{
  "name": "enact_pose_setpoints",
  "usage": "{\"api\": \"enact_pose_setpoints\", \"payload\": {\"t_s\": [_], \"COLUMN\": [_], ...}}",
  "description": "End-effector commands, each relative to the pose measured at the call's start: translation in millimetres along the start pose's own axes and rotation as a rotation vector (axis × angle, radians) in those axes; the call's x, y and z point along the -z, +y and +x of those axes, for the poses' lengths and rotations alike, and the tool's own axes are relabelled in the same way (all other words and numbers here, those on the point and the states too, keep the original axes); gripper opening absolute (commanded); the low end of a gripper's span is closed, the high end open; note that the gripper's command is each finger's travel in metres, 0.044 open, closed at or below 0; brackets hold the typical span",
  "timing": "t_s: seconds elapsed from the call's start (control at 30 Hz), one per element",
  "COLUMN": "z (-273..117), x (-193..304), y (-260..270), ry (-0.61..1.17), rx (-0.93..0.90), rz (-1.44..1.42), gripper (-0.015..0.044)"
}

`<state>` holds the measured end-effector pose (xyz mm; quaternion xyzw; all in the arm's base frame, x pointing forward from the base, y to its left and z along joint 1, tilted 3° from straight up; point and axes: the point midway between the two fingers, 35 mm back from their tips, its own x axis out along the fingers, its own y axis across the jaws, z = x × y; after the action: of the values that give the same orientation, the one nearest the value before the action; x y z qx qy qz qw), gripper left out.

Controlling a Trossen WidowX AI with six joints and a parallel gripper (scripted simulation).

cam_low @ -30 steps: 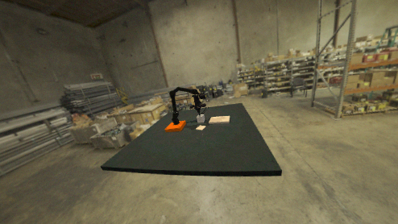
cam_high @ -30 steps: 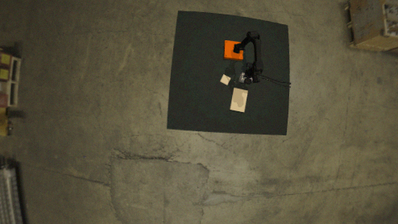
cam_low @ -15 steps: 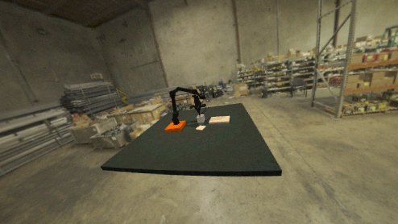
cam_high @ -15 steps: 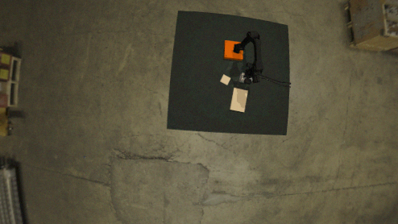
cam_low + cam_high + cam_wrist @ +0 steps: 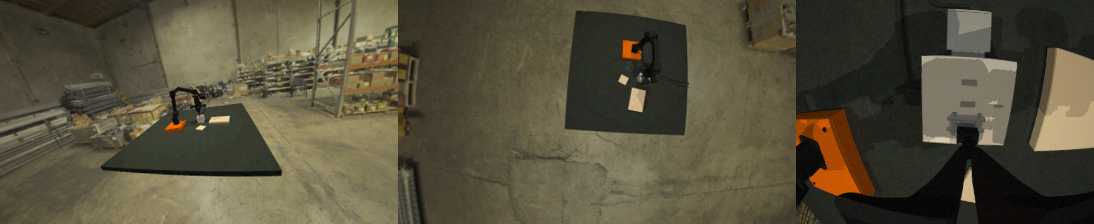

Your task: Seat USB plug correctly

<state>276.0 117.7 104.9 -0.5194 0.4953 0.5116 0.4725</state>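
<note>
The white power cube [image 5: 640,76] [image 5: 201,119] [image 5: 941,95] stands on the dark table, with small slots in its top. A grey bracket-like surround [image 5: 952,120] shows near the cube's lower edge in the wrist view. The black USB plug [image 5: 967,135] is at that surround. My gripper [image 5: 968,152] [image 5: 199,114] is shut on the plug, coming in from the bottom of the wrist view. The fingers and the plug body hide the socket opening, so how deep the plug sits and which way round it is cannot be told.
A pale grey block [image 5: 969,31] adjoins the cube's far side, with a dark cable [image 5: 902,45] nearby. A large tan block [image 5: 636,101] [image 5: 219,119] [image 5: 1066,95] and a small tan piece [image 5: 623,79] [image 5: 201,127] lie nearby. The arm stands on an orange base [image 5: 628,53] [image 5: 174,127] [image 5: 833,145].
</note>
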Motion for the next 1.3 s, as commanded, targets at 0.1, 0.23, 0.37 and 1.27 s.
{"api": "enact_pose_setpoints", "payload": {"t_s": [0.1,0.23,0.37,1.27], "z": [2.6,3.1,3.6,6.8], "x": [0.2,0.2,0.2,0.0], "y": [-0.2,-0.2,-0.2,-0.2], "ry": [0.005,0.005,0.005,0.005], "rx": [-0.003,-0.003,-0.003,-0.003], "rz": [0.002,0.002,0.002,0.002], "gripper": [0.0,0.0,0.0,0.0]}}
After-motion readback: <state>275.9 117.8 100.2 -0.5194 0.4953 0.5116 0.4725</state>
